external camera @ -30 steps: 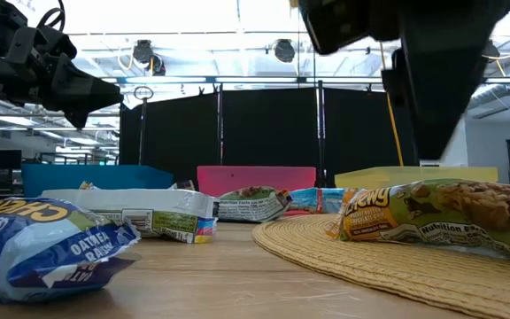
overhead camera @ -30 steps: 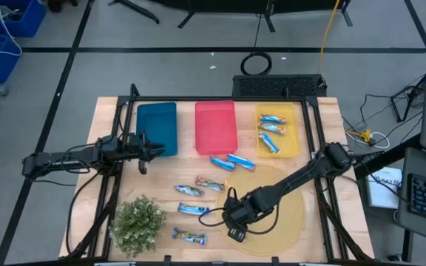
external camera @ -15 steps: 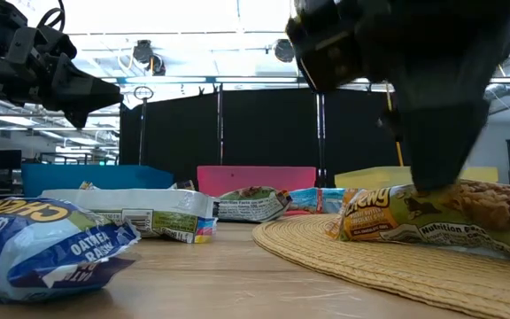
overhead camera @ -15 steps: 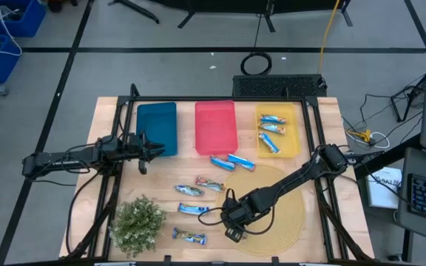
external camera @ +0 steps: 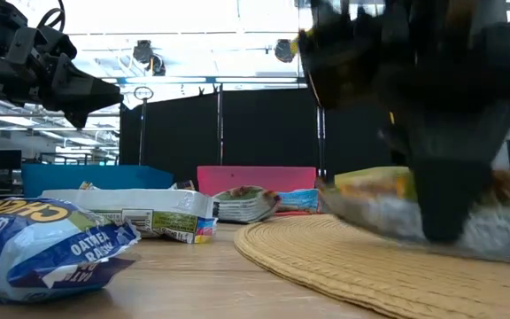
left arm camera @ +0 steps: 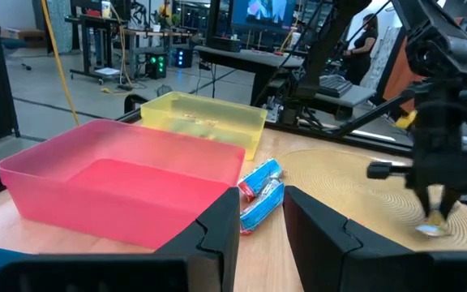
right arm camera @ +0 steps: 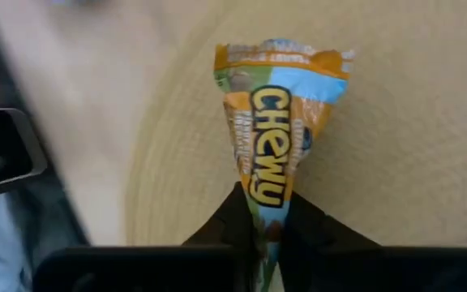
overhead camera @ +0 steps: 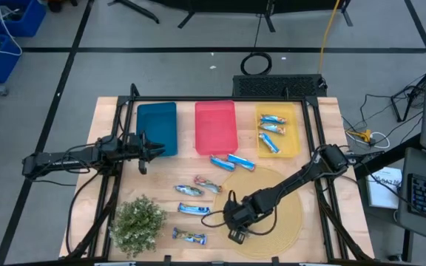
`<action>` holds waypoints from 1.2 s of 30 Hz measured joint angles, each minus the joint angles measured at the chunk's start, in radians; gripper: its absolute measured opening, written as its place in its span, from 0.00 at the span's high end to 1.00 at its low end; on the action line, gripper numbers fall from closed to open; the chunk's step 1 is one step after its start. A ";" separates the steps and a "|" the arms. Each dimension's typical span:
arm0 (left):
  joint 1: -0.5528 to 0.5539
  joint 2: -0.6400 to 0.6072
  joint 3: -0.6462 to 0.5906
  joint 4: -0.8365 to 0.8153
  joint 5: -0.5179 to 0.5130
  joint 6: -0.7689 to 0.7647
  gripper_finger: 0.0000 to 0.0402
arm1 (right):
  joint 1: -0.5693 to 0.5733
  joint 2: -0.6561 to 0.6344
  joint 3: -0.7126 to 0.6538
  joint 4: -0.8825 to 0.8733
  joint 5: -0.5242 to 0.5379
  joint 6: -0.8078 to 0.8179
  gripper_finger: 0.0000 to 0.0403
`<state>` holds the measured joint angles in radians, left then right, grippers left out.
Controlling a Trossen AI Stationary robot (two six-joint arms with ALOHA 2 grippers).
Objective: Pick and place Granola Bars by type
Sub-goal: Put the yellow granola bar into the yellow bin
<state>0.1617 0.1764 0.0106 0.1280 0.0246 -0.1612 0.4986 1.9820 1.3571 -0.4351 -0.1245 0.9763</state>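
Observation:
My right gripper [right arm camera: 264, 212] is down over the round woven mat [overhead camera: 287, 207] near the table's front, shut on an orange-and-blue "Chewy" granola bar [right arm camera: 278, 122]. The same bar shows blurred in the low view [external camera: 370, 190]. Several other bars lie flat on the table between the mat and the plant, such as one [overhead camera: 194, 210] and another [overhead camera: 189, 191]. Three bars [overhead camera: 271, 129] lie in the yellow bin [overhead camera: 293, 133]. My left gripper [overhead camera: 150, 150] hovers open beside the blue bin [overhead camera: 157, 128], holding nothing. My right gripper pinches one end of the bar [right arm camera: 259, 195] between its two fingers, and the wrapper is squeezed narrow there. The fingers come from above, pointing down. The bar reaches away from the fingers over the mat; whether its free end [right arm camera: 282, 57] rests on the mat I cannot tell.
A red bin [overhead camera: 215, 127] stands between the blue and yellow bins at the table's far side. A green leafy plant [overhead camera: 137, 224] sits at the near left. Two bars [overhead camera: 231, 161] lie just before the red bin. A black frame rail [overhead camera: 316, 148] borders the table.
My right gripper has come down onto the bar on the mat and taken hold of its end. The bar, lying still before, has shifted on the mat and shows blurred in the low view.

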 joint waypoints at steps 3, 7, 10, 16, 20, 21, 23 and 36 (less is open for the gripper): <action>0.000 0.000 0.000 0.000 0.000 0.000 0.74 | 0.006 -0.045 0.000 0.031 0.077 -0.044 0.95; 0.000 0.000 0.000 0.000 0.000 0.000 0.74 | 0.013 -0.130 -0.001 0.021 0.191 -0.129 0.95; 0.000 0.000 0.000 0.000 0.000 0.000 0.74 | 0.015 -0.242 0.000 0.008 0.294 -0.200 0.95; 0.000 0.000 0.000 0.000 0.000 0.000 0.74 | -0.006 -0.490 0.001 -0.215 0.557 -0.323 0.96; 0.000 0.000 0.000 0.000 0.000 0.000 0.74 | -0.074 -0.635 0.002 -0.488 0.751 -0.304 0.96; 0.000 0.000 0.000 0.000 0.000 0.000 0.74 | -0.102 -0.667 0.002 -0.552 0.790 -0.292 0.96; 0.000 0.000 0.000 0.000 0.000 0.000 0.74 | -0.173 -0.721 0.001 -0.673 0.833 -0.266 0.96; 0.000 0.000 0.000 0.000 0.000 0.000 0.74 | -0.822 -1.024 -0.520 -0.459 0.520 -0.491 0.96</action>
<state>0.1617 0.1764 0.0109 0.1280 0.0246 -0.1612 -0.3232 0.9577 0.8370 -0.8939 0.3958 0.4851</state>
